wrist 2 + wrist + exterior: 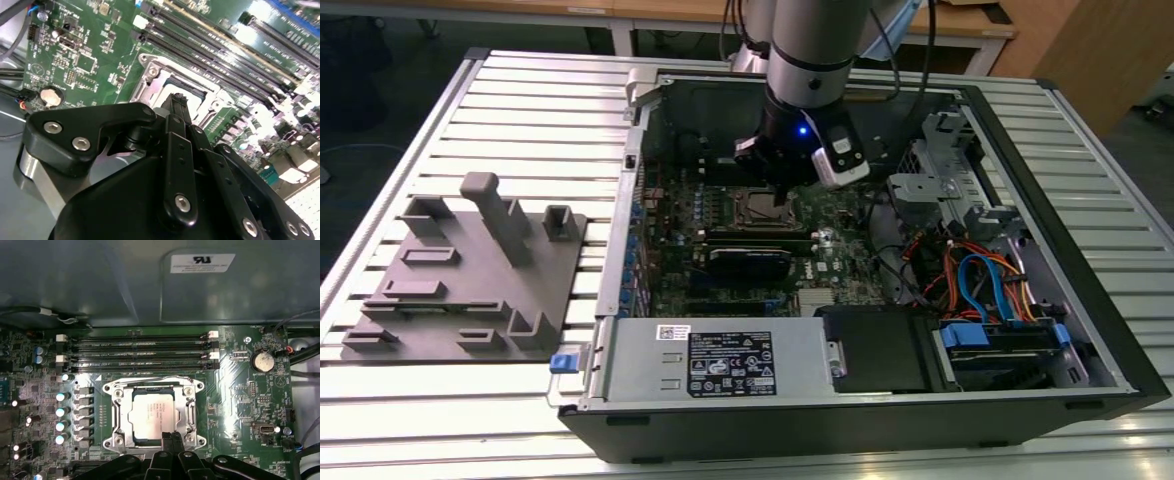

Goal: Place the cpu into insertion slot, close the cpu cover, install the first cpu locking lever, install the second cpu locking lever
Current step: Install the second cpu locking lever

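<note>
Cpu (pixel 151 414) sits in the insertion slot (pixel 118 412) under the closed cpu cover (pixel 190 402); the gripper (pixel 171 439), fingers pressed together, suggests lever work.

cpu (pixel 153 414) in insertion slot (pixel 116 412), cpu cover (pixel 192 402) around it

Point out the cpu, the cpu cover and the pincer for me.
cpu (pixel 152 412), first wrist view, middle of its silver top.
cpu cover (pixel 116 412), first wrist view, side bar of the metal frame.
pincer (pixel 172 436), first wrist view, fingertips at the cover's edge.
</note>
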Robot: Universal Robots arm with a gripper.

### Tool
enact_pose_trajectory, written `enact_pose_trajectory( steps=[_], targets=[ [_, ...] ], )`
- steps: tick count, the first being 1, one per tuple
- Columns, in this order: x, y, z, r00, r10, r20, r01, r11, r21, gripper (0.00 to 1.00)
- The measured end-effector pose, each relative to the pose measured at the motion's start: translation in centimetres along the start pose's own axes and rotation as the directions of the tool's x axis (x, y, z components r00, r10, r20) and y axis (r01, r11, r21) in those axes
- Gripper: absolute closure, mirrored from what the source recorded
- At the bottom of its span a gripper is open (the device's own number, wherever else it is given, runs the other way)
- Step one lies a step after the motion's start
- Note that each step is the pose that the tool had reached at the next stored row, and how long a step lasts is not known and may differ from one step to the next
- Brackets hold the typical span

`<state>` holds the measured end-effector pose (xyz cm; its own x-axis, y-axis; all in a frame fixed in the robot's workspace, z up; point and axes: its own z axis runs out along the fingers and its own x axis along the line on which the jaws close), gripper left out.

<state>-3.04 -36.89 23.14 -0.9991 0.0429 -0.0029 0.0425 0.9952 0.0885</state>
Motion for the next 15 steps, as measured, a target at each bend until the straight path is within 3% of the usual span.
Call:
enact_pose_trajectory(
  steps=[7, 15],
  targets=[
    [0.33, -1.27, -0.08, 1.0000, -0.003, -0.0003, 0.003, 1.0000, 0.0000, 0.89],
    [0.86, -2.08, -0.08, 1.0000, -0.003, -0.0003, 0.003, 1.0000, -0.0010, 0.89]
  ],
)
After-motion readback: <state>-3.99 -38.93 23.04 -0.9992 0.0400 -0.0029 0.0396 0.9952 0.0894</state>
